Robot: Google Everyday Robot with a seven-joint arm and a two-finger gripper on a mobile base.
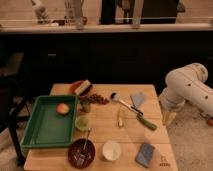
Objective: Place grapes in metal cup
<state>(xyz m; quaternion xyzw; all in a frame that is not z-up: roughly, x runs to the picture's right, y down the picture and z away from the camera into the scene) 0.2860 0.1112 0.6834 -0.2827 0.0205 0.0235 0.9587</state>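
Observation:
The grapes (pixel 98 99), a small dark red bunch, lie on the wooden table (pixel 125 135) near its back middle, just right of the tray. The metal cup (pixel 86 106), small and dark, stands right beside them at the tray's right edge, behind the light green cup (pixel 81 123). My white arm (pixel 186 87) hangs off the table's right side. The gripper (pixel 169 118) points down next to the table's right edge, well to the right of the grapes and the cup, with nothing seen in it.
A green tray (pixel 45 131) at the left holds an orange fruit (pixel 62 108). Also there: a plate with a sandwich (pixel 81 87), a dark bowl with a spoon (pixel 81 152), a white cup (pixel 111 150), a blue sponge (pixel 145 154), a blue cloth (pixel 137 99), a utensil and a green cucumber (pixel 144 121).

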